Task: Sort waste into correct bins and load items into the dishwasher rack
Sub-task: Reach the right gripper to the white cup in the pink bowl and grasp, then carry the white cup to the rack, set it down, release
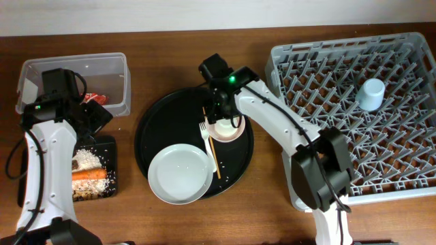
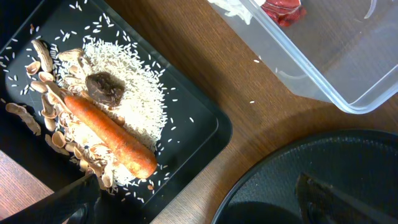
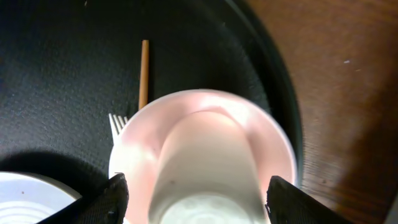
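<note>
My right gripper (image 1: 221,114) (image 3: 202,205) is open, its fingers on either side of the small cream cup (image 3: 211,162) that stands in the pale pink bowl (image 1: 236,131) (image 3: 140,137) on the round black tray (image 1: 153,129). The white fork (image 1: 204,133) (image 3: 117,124), chopstick (image 1: 213,148) (image 3: 143,71) and white plate (image 1: 180,173) lie beside it. My left gripper (image 1: 95,119) (image 2: 199,208) is open and empty, over the edge of the shallow black tray (image 1: 112,170) (image 2: 205,118), near the clear tub. The black tray holds rice (image 2: 134,93), a carrot (image 2: 109,134) and nut shells (image 2: 46,87). The clear tub (image 1: 75,61) (image 2: 323,74) holds the red wrapper (image 2: 283,9) and white tissue (image 2: 233,6).
The grey dishwasher rack (image 1: 402,156) stands at the right with the light blue cup (image 1: 373,94) upside down in it. The round tray's rim (image 2: 348,162) lies close to the black tray's corner. Bare wood separates tub, trays and rack.
</note>
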You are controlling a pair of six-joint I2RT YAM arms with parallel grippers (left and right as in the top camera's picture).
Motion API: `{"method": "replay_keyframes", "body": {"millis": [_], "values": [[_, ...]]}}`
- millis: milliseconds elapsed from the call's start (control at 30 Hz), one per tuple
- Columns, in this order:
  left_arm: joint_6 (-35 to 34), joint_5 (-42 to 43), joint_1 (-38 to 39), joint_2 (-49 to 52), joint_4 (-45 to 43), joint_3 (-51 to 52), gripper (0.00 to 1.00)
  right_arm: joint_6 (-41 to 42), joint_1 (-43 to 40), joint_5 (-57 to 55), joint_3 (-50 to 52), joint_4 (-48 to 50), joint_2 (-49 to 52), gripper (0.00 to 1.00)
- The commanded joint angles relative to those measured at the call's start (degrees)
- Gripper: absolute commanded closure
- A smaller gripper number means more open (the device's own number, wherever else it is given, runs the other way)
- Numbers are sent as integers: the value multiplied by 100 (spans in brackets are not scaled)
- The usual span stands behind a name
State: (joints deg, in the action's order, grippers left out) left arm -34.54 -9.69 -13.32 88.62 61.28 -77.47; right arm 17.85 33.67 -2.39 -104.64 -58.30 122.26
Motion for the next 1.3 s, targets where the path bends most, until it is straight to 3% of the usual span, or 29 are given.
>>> {"method": "replay_keyframes", "body": {"millis": [0,567,767,967,1267], "values": [[-61,-22,-24,9,7,-37,1,74,87,-114,151,31,92,26],[-61,-24,-24,9,7,-37,1,114,76,-129,275,-282,92,28],[-61,-22,-24,9,7,-37,1,111,76,-136,275,-236,92,45],[-61,-22,-24,9,9,-37,1,116,68,-282,28,-398,15,51],[-61,-22,-24,9,7,-37,1,109,-551,-282,-1384,-1615,-566,57]]}}
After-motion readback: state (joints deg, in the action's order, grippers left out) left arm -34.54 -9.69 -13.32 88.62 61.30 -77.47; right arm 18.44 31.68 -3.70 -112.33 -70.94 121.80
